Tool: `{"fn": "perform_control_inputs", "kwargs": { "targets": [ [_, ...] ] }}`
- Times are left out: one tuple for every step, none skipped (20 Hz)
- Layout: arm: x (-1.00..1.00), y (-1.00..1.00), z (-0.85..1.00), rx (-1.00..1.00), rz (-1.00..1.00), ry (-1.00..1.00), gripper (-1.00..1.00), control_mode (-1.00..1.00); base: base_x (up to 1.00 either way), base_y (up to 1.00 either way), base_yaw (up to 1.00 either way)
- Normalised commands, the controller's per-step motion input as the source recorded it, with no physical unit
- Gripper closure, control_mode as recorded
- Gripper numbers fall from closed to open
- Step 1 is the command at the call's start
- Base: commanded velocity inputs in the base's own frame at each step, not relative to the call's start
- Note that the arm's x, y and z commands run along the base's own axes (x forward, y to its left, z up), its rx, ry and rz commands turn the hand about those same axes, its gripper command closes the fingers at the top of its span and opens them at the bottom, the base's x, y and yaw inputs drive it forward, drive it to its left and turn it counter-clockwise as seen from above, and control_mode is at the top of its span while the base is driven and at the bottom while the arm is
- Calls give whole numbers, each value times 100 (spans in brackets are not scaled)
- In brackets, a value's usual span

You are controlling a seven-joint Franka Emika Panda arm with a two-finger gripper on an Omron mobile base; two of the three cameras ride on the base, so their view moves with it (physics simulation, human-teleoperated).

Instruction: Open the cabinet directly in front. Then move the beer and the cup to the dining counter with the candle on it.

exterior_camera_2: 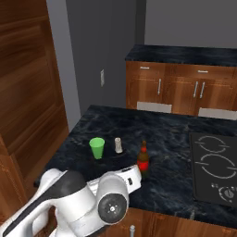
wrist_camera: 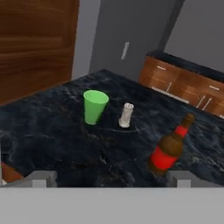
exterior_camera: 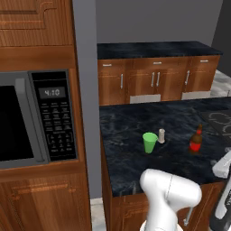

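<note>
Beer bottle (wrist_camera: 169, 151) stands upright on the dining counter (exterior_camera_2: 152, 134), apart from the candle (wrist_camera: 126, 115), on the cooktop (exterior_camera_2: 215, 169) side of it. Green cup (wrist_camera: 94, 106) upright just beside the candle on its other side. Gripper (wrist_camera: 111, 178) hangs back at the counter's near edge, fingers spread wide, holding nothing. Microwave (exterior_camera: 31, 119) in wood surround beyond the cup's end.

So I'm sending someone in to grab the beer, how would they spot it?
Go to the black marble island counter with the cooktop set in it. Three small things stand in a row there: green cup, pale candle, then the beer nearest the cooktop. It is the tallest: a dark brown bottle with a red label and a narrow neck.
</note>
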Motion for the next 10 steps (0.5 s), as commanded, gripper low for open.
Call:
{"fn": "perform_control_inputs", "kwargs": {
  "targets": [
    [-100, 93, 0, -45, 1, -64, -100, -100, 0, 0, 0],
    [-100, 71, 0, -42, 0, -81, -100, -100, 0, 0, 0],
    [-100, 48, 0, -33, 0, -90, -100, -100, 0, 0, 0],
    [-100, 39, 0, -32, 0, -94, -100, -100, 0, 0, 0],
    [-100, 24, -1, -28, 0, -98, -100, -100, 0, 0, 0],
    [-100, 9, 0, -20, 0, -95, -100, -100, 0, 0, 0],
    [-100, 6, 0, -9, 0, -71, -100, -100, 0, 0, 0],
    [-93, 0, 0, 0, 0, -33, -100, -100, 0, 0, 0],
    [-65, 0, 0, 0, 0, -20, -100, -100, 0, 0, 0],
    [-56, 0, 0, 0, 0, -13, -100, -100, 0, 0, 0]
  ]
}}
